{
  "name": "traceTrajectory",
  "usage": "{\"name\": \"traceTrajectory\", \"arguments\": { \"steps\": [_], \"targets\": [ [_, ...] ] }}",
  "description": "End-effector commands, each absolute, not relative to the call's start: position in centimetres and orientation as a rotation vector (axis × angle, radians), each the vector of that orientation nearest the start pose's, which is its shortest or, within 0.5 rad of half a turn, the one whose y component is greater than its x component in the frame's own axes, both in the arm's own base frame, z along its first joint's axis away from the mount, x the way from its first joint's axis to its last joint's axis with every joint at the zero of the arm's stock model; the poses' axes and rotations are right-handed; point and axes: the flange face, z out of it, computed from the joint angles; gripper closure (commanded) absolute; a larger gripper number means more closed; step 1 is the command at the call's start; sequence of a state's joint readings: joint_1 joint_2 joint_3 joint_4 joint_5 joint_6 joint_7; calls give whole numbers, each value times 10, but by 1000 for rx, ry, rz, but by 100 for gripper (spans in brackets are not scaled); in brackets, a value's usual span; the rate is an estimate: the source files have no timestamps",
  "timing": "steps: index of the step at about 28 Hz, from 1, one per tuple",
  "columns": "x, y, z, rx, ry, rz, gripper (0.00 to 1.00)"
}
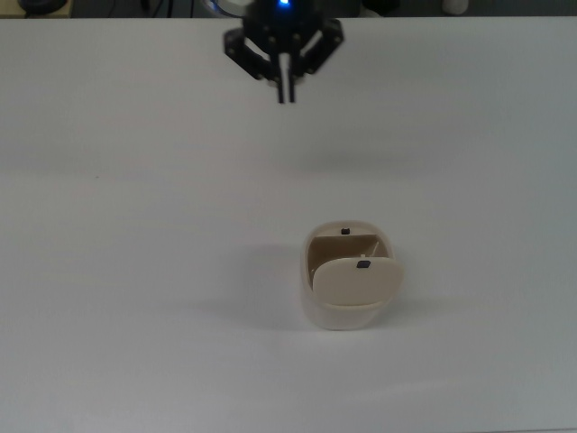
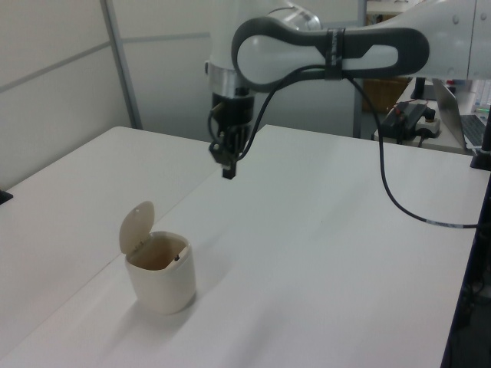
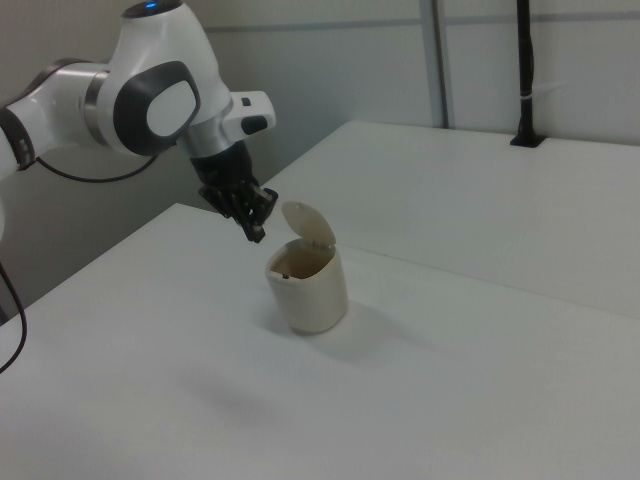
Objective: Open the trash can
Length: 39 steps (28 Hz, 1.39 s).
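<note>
Standing with its flap lid [image 2: 136, 225] raised, the small cream-beige plastic trash can [image 1: 349, 298] sits on the white table [image 1: 135, 271]; the black two-finger gripper [image 1: 285, 93], fingers together and empty, hovers well apart.

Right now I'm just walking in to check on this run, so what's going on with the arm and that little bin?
A single robot arm is working on a small beige trash can on a white table. The can's flap lid stands up, so the can is open and its inside shows. The gripper is empty with its fingers together, and it hangs in the air well clear of the can, touching nothing. In the top view it sits near the upper edge, far from the can. Opening looks done.
</note>
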<state>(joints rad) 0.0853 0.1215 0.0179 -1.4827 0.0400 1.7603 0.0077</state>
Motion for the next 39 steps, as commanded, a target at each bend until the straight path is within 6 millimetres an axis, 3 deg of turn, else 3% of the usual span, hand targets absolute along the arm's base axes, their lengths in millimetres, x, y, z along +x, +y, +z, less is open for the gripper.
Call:
{"name": "traceTrajectory", "arguments": {
  "steps": [1, 6, 8, 11, 13, 15, 17, 18, 39],
  "targets": [
    [587, 31, 620, -3082, -175, -139, 90],
    [568, -3, 632, -3087, -209, -64, 90],
    [564, -16, 634, -3089, -172, -39, 79],
    [562, -19, 636, -3089, -165, -41, 74],
    [563, -19, 635, -3097, -166, -40, 49],
    [563, -19, 635, -3101, -168, -37, 34],
    [563, -19, 634, -3109, -161, -31, 4],
    [564, -19, 633, -3118, -173, -30, 0],
    [563, -21, 634, -3130, -154, -31, 0]
  ]
}}
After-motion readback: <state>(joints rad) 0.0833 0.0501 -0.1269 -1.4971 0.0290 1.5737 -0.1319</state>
